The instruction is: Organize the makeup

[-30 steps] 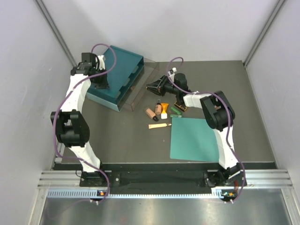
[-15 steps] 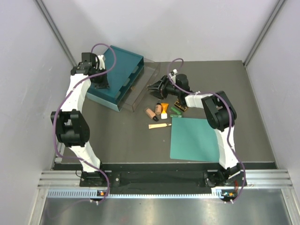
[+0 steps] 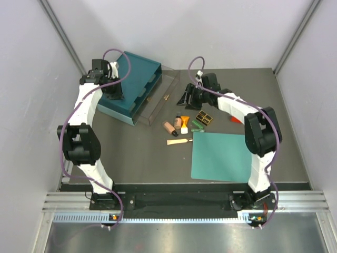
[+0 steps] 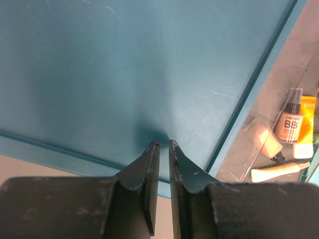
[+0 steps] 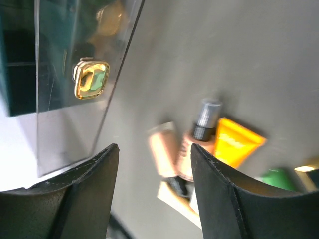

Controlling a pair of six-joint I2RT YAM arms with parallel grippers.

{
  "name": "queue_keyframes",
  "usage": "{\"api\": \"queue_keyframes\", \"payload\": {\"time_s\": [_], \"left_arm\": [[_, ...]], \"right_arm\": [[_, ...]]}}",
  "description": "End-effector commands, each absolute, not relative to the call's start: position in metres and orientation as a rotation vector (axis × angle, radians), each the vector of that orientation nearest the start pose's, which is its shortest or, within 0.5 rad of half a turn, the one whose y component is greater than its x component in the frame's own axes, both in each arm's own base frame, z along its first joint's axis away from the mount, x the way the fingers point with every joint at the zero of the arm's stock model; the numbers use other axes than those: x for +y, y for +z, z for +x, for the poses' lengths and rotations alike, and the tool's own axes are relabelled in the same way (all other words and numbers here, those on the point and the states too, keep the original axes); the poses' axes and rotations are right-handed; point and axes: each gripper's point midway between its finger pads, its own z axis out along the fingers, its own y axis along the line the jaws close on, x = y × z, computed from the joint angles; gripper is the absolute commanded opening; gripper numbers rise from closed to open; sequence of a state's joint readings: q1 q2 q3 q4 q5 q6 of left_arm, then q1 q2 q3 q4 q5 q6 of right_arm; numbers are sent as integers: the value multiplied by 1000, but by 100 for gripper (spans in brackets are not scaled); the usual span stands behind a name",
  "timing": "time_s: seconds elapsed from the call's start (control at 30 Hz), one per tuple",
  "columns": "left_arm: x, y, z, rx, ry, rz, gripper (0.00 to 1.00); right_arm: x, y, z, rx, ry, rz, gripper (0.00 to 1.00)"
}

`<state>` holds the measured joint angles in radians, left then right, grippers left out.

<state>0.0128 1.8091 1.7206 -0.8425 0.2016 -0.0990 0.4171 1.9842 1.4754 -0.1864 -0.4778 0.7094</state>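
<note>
Setting: A dark grey table (image 3: 131,153) is being seen from above, with a teal organiser (image 3: 129,87) sitting at 10 o'clock and a flat teal mat (image 3: 219,156) lying at 4 o'clock.
Makeup: Seven small cosmetics are lying loose in a tight cluster just beyond the table's middle, off the mat's 11 o'clock corner.
Bottles: A tan bottle (image 3: 169,128) with a dark cap is lying slanted at the cluster's 9 o'clock side. A BB bottle (image 3: 178,121), tan-brown with a dark pump top, is lying just beside it.
Tubes: An orange tube (image 3: 185,126) with a white end is resting against the BB bottle. Two slim green pieces are lying at its 3 o'clock.
Palette: A dark palette (image 3: 204,117) with brown-gold squares is sitting at the cluster's 2 o'clock edge.
Stick: A beige stick (image 3: 179,140) is lying crosswise at 6 o'clock, near the mat's left edge.
Right hand: The right gripper (image 3: 185,98) is hovering at the cluster's 12 o'clock with its fingers spread wide, holding nothing. Its wrist camera is showing the bottles and orange tube between them.
Left hand: The left gripper (image 4: 160,144) is hanging over the organiser's top, fingers drawn almost together with only a thin slit, gripping nothing. Whether it is touching the surface cannot be told.
Drawer: A clear drawer (image 3: 152,105) with a gold knob (image 5: 91,78) is sticking out of the organiser toward 4 o'clock.
</note>
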Motion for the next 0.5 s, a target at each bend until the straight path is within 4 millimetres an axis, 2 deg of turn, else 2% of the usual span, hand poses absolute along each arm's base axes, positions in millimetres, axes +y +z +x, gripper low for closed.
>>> {"api": "queue_keyframes", "payload": {"time_s": [0.0,0.13,0.3,0.47], "left_arm": [[-31,147,420,2666,-277,-66,20],[-32,143,417,2678,-281,-65,22],[-33,142,414,2683,-282,-57,23],[-32,144,413,2680,-280,-55,24]], "right_arm": [[277,140,420,2472,796,-133,59],[281,133,413,2516,737,-149,58],[298,115,401,2596,698,-160,56],[319,107,394,2621,724,-165,55]]}}
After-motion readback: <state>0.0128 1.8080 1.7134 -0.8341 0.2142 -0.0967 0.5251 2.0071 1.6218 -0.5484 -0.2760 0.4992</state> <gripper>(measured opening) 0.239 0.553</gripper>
